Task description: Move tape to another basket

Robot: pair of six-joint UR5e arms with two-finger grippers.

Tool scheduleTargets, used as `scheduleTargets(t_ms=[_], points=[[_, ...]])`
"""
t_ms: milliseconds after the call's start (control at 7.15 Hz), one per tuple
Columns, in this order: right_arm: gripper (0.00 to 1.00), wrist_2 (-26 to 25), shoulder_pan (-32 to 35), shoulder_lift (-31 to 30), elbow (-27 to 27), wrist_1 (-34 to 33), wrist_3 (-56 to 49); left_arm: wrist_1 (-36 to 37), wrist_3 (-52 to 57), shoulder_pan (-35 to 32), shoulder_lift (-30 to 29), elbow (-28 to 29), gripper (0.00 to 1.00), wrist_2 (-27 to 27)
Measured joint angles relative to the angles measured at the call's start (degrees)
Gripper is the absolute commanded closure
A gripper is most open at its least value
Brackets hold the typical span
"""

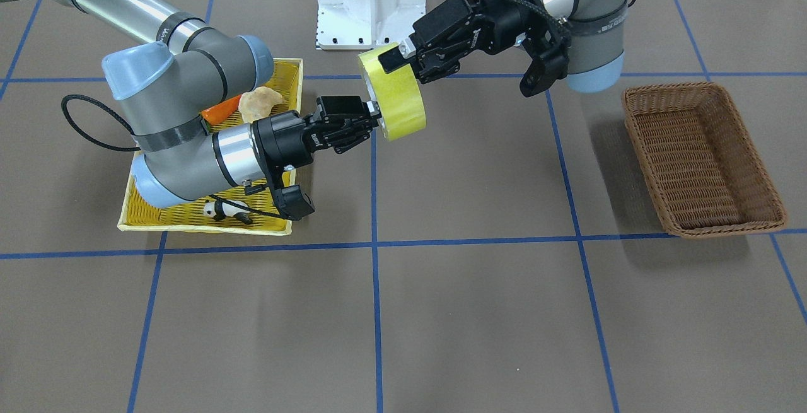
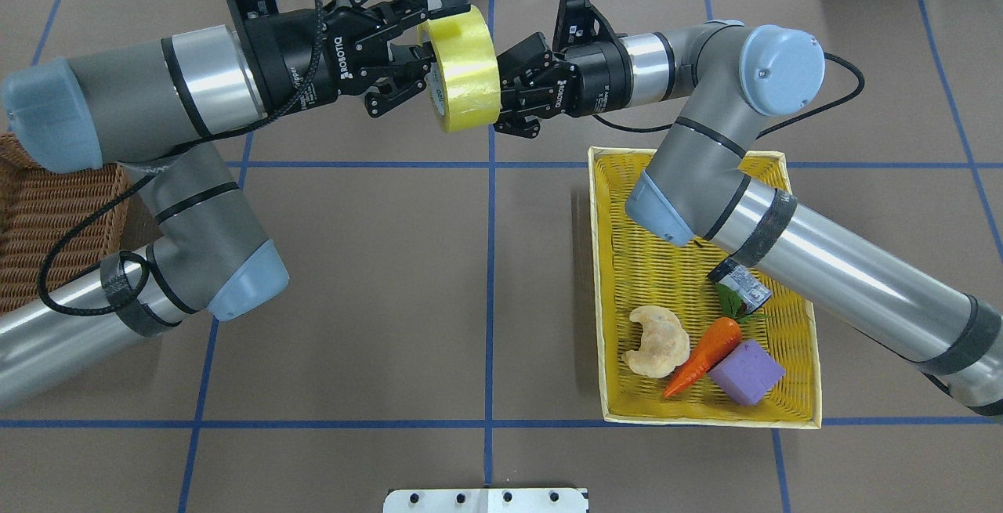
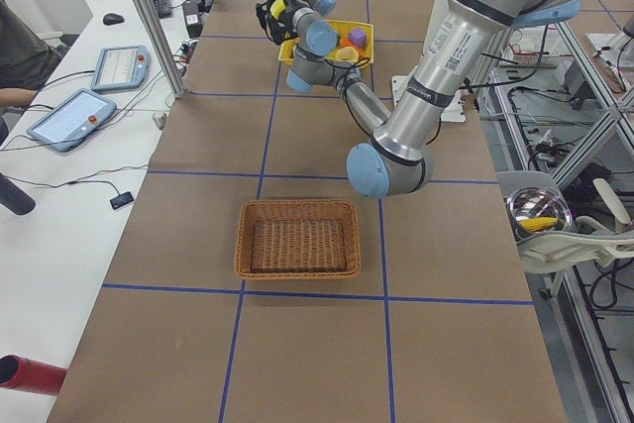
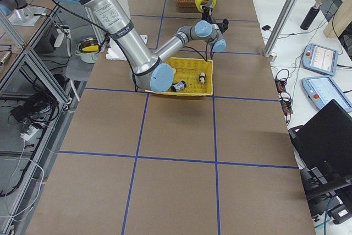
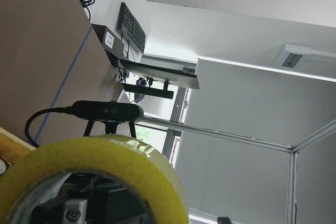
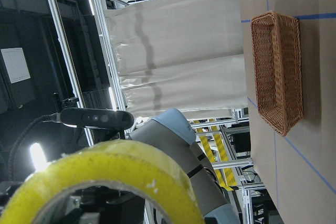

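Your left gripper (image 2: 433, 34) and right gripper (image 2: 502, 100) both look clamped on the tape (image 2: 468, 66). Release right only once left's solid, then head for the basket (image 1: 701, 156).

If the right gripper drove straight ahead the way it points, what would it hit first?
The tape, already in its grip. Right behind the roll sits the left gripper, so pushing on would probably press the tape into it.
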Motion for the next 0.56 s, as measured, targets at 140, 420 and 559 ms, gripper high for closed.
scheduleTargets(t_ms=[140,420,559], points=[[0.26,0.0,-0.04,0.06,0.03,-0.01,-0.07,-0.19,-0.01,0.05,0.07,-0.04,0.94,0.01],[0.01,-0.04,-0.12,0.71,0.65,-3.01,-0.04,-1.36,-0.02,0.08,0.38,-0.11,1.0,0.02],[0.01,0.01,-0.08,1.23,1.01,-4.31,0.02,-1.76,0.01,0.13,0.64,-0.08,1.0,0.02]])
